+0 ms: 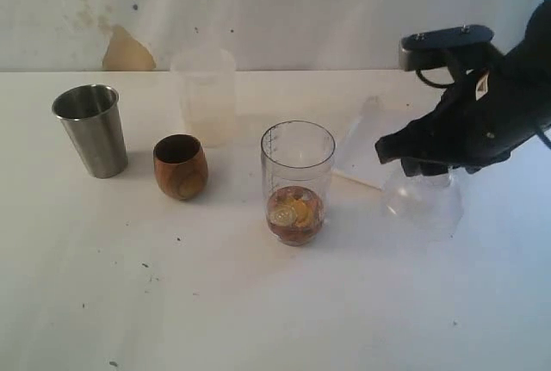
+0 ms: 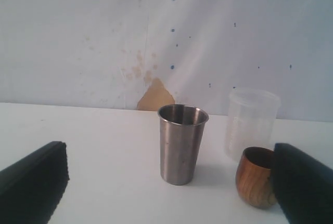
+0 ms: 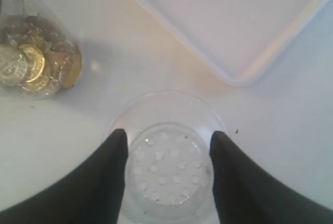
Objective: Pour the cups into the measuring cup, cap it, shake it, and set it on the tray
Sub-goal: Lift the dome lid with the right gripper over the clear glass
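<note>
Tabletop (image 1: 129,302), white beneath a stained wall (image 1: 301,1), bears the measuring cup (image 1: 297,183) at centre; wrist views reveal the right gripper (image 3: 168,134) clamping a clear plastic container (image 3: 166,174), the left gripper (image 2: 170,154) wide apart, empty.

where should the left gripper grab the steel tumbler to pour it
Clamp the mid wall of the steel tumbler, coming in level from the side the open left gripper faces. It stands upright with a round, tapered wall, and the wooden cup sits off to one side.
</note>
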You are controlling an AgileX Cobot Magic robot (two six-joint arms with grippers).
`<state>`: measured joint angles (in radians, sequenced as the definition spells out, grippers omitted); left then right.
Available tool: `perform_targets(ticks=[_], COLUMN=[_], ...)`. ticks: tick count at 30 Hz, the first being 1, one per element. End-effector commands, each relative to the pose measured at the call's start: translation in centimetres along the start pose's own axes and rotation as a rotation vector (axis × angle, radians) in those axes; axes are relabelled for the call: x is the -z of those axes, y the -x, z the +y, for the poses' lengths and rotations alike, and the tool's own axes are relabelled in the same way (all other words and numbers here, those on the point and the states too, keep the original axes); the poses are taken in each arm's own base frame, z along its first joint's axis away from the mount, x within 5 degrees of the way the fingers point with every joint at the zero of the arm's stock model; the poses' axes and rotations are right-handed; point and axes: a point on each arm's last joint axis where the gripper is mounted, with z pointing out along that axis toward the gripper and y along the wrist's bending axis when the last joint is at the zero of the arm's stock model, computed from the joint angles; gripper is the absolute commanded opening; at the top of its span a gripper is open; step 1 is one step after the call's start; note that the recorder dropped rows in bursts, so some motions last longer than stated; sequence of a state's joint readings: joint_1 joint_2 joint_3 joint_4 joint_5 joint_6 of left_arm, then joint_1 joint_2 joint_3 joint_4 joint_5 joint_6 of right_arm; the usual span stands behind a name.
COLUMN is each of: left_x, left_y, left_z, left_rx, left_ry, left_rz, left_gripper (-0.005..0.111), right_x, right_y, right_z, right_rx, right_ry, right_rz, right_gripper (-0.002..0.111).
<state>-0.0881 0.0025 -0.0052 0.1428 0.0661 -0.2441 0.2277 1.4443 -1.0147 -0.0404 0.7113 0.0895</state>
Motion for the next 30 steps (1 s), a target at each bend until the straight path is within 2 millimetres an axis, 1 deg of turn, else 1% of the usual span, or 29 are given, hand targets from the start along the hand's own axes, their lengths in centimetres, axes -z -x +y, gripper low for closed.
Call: perform_targets(ticks=[1, 3, 5, 7, 11, 15, 24, 30], left_x=[0.0, 0.0, 0.0, 0.0, 0.0, 0.0, 0.0, 0.0], left_y=[-0.1, -0.1, -0.1, -0.1, -0.1, -0.1, -0.1, -0.1], left_z=[0.0, 0.0, 0.0, 0.0, 0.0, 0.0, 0.0, 0.0], left_rx=[-0.001, -0.001, -0.001, -0.001, -0.001, -0.001, -0.001, -0.001], left_ry=[-0.006, -0.006, -0.006, -0.006, -0.006, -0.006, -0.006, -0.006], left_rz=[-0.001, -0.001, -0.001, -0.001, -0.001, -0.001, -0.001, -0.001], left_gripper=[0.105, 0.105, 0.105, 0.105, 0.105, 0.105, 0.105, 0.105], right_x=[3.2, 5.1, 6.0, 6.3, 7.1, 6.9, 6.2, 5.4], right_y=[1.7, 2.8, 3.7, 4.5, 5.8, 6.7, 8.1, 9.0], right_z=[0.0, 0.1, 0.6, 1.1, 1.7, 2.6, 6.3, 8.3], right_rx=[0.006, 0.031, 0.043, 0.050, 0.068, 0.094, 0.192, 0.286], right_ry=[0.001, 0.015, 0.060, 0.115, 0.166, 0.181, 0.243, 0.228], right_rz=[-0.073, -0.138, -0.179, -0.220, -0.283, -0.273, -0.225, -0.165], right_gripper=[0.000, 0.000, 0.000, 0.000, 0.000, 0.000, 0.000, 0.000])
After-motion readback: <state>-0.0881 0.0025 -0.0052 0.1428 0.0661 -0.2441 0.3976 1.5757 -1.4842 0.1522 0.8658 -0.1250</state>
